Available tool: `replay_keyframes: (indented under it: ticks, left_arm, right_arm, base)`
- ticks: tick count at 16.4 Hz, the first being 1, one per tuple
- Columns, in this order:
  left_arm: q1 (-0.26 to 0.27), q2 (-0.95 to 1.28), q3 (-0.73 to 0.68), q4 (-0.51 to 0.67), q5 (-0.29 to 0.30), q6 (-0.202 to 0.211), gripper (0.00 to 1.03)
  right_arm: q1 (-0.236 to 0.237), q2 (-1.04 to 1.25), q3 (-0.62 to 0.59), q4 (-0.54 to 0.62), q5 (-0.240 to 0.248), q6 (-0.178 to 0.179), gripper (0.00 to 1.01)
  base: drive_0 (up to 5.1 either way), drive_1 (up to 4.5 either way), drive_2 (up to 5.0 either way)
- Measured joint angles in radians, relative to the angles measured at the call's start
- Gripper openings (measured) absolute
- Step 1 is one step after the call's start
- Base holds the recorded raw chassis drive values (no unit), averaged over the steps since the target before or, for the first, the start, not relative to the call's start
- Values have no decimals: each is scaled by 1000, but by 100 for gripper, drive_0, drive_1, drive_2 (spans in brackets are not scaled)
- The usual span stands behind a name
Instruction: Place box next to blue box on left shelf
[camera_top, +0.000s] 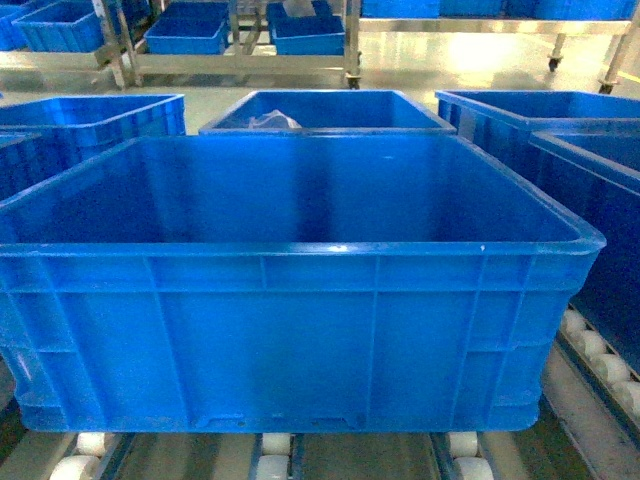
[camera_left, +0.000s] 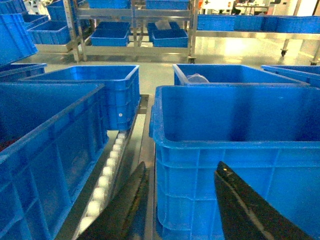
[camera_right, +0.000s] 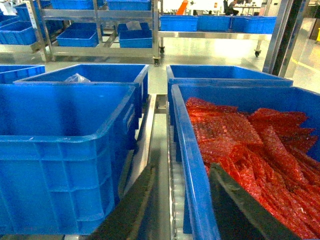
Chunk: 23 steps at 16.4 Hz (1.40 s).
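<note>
The box is a large open-top blue crate with ribbed walls. It fills the head view and rests on the left shelf's white rollers. Neither gripper shows in that view. In the left wrist view my left gripper is open, with the box's near left corner between its black fingers. A blue box stands just to the left across a roller lane. In the right wrist view the box is at left. My right gripper is open, and a neighbouring crate's rim lies between its fingers.
The crate to the right is full of red bags and sits close by. Behind the box stands another blue crate with something white in it. Metal racks with blue bins stand across the floor.
</note>
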Motion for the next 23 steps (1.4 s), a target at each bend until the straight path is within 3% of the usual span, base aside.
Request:
replay_keyframes:
  ticks: [5,6,23]
  left_arm:
    - [0,0,0,0,0,0,99]
    - [0,0,0,0,0,1,97]
    - [0,0,0,0,0,0,98]
  right_arm:
    - [0,0,0,0,0,0,94]
    - [0,0,0,0,0,0,100]
    - [0,0,0,0,0,0,98]
  base:
    - [0,0,0]
    - [0,0,0]
    - [0,0,0]
